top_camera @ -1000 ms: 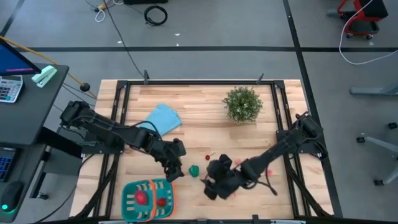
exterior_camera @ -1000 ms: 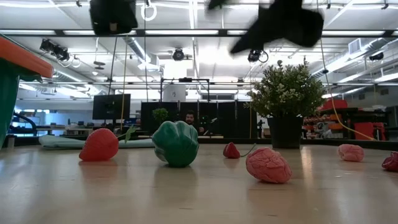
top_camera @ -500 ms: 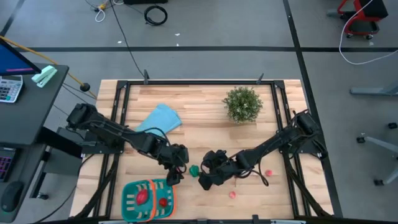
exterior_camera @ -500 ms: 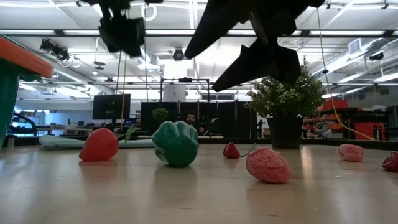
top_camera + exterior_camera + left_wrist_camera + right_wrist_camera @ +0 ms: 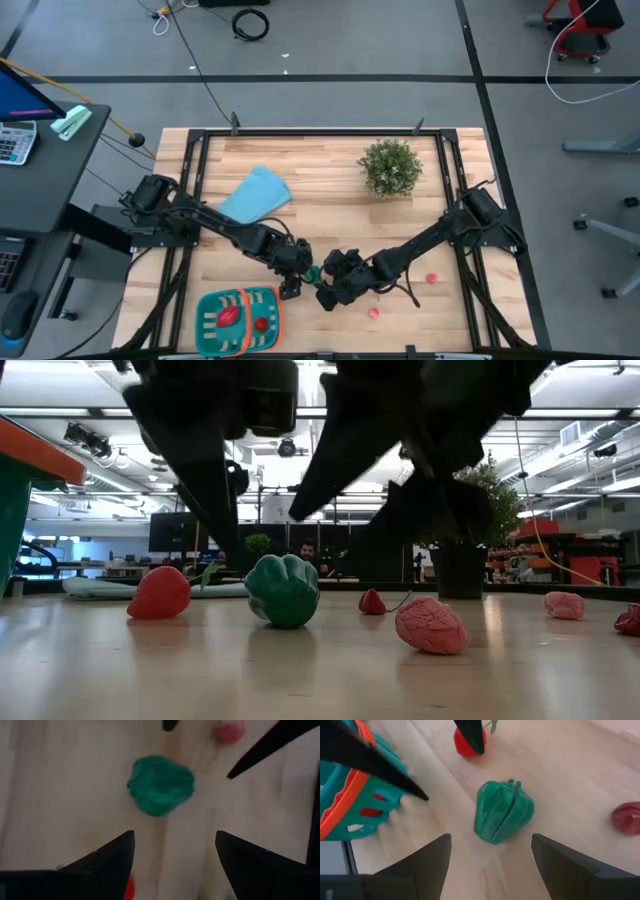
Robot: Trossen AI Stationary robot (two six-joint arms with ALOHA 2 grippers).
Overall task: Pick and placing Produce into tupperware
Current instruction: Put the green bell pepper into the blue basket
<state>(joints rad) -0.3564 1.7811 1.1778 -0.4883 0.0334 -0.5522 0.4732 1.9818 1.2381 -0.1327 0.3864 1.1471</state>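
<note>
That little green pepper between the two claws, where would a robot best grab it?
Probably from straight above, closing across its ribbed sides. The green pepper lies tipped on the table, broad, lobed and clear of its neighbours. Both the left gripper and the right gripper are open and aimed at it.

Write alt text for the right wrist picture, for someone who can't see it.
A green toy bell pepper lies on the wooden table, framed by the right gripper with its jaws spread wide. The teal tupperware with an orange rim sits beside it, a red toy fruit beyond.
</note>
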